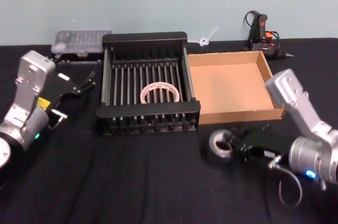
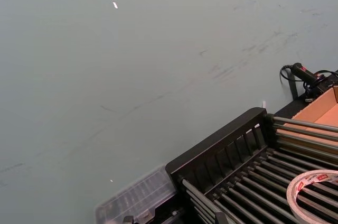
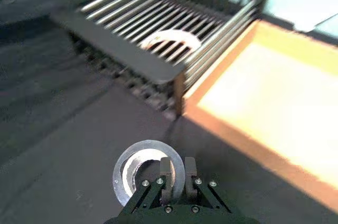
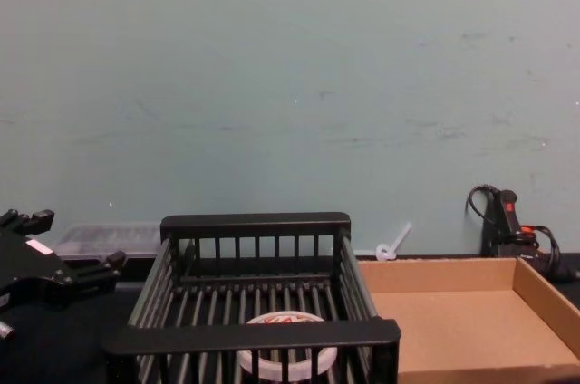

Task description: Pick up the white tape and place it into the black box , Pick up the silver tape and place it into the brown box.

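Here the right gripper (image 3: 173, 168) pinches the silver tape's (image 1: 219, 144) rim above the black cloth (image 1: 132, 176) before the brown box (image 1: 232, 89), while the white tape (image 1: 158, 92), red print unreadable, lies in the black box (image 1: 145, 39); the left gripper (image 1: 87, 83) hovers spread beside a clear case (image 1: 82, 42).

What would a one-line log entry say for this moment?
white tape: in black box | silver tape: above table, right tool shut on its wall | brown box: empty | left tool: open, idle

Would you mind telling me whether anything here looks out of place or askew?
Nothing stands out. The white tape lies flat in the black box, and the right gripper pinches the silver tape above the table beside the brown box.
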`<state>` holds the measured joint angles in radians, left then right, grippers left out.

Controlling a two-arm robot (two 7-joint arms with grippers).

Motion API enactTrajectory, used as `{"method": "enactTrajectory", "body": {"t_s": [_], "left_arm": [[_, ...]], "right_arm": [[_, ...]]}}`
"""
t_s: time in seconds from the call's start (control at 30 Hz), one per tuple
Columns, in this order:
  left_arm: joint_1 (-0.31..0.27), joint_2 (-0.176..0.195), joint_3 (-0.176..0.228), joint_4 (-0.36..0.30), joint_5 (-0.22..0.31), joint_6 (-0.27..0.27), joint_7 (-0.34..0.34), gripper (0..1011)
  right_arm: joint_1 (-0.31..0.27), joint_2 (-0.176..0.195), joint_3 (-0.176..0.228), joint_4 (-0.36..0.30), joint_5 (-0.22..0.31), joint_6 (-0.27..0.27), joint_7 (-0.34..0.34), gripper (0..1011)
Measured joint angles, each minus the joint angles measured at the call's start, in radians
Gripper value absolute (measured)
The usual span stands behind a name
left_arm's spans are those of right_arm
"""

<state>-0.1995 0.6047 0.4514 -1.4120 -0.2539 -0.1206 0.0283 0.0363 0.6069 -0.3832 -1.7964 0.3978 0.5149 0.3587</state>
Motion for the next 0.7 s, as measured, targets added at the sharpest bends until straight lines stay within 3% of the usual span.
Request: {"method": "enactTrajectory", "body": {"t_s": [0.3,0.7], "left_arm": [[0.000,0.000,0.000,0.000,0.000,0.000,0.000,1001],[0.000,0.000,0.000,0.000,0.000,0.000,0.000,1001]], "right_arm": [[0.047,-0.032,0.044,0.026,-0.028,-0.025,-0.052,158],[0.149,-0.111,0.081,0.147,-0.072,-0.037,-0.096,159]]}}
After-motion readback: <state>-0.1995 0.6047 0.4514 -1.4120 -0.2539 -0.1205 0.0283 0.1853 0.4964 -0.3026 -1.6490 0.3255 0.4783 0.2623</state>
